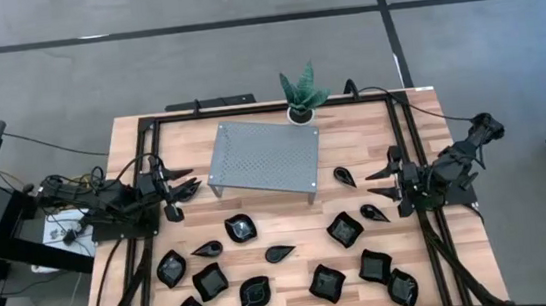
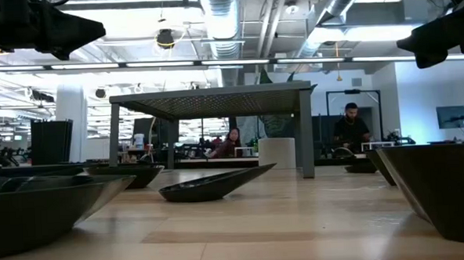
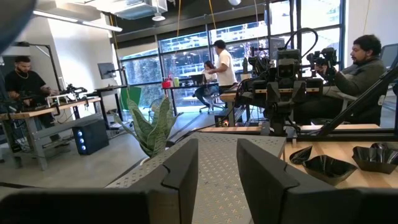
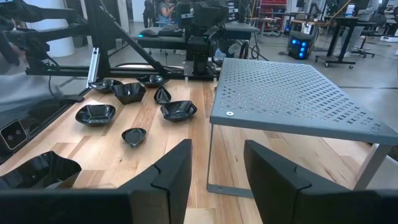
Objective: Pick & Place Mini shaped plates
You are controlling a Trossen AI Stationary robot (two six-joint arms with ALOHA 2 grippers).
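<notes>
Both arms are parked at the table's side rails, clear of the work. The left gripper (image 1: 184, 191) sits at the left edge beside the grey perforated metal stand (image 1: 263, 157); its wrist view shows its two dark fingers (image 3: 180, 168) apart with a narrow gap between them and nothing in it. The right gripper (image 1: 388, 180) sits at the right edge, pointing toward the stand; its fingers (image 4: 171, 168) are spread wider, also holding nothing.

The small glossy black mini shaped plates (image 1: 241, 227) lie scattered on the bare wooden tabletop (image 1: 183, 152), on the near half, in front of the stand. None rests on the stand's top. One teardrop-shaped plate (image 1: 344, 176) lies just off the stand's right near corner, and another (image 1: 373, 212) lies near the right gripper. A wavy-rimmed square plate (image 1: 345, 229) sits toward the right.

A small green potted plant (image 1: 300, 93) stands at the far edge, just behind the stand.

Visibility: in the low view, plates close to the lens are cut off at both sides, and only one leaf-shaped plate (image 2: 215, 182) shows whole. The arms appear there only as dark shapes at the upper corners. Plate rim shapes in the nearest row are hard to tell from above. People (image 3: 363, 62) sit at desks beyond the table.
</notes>
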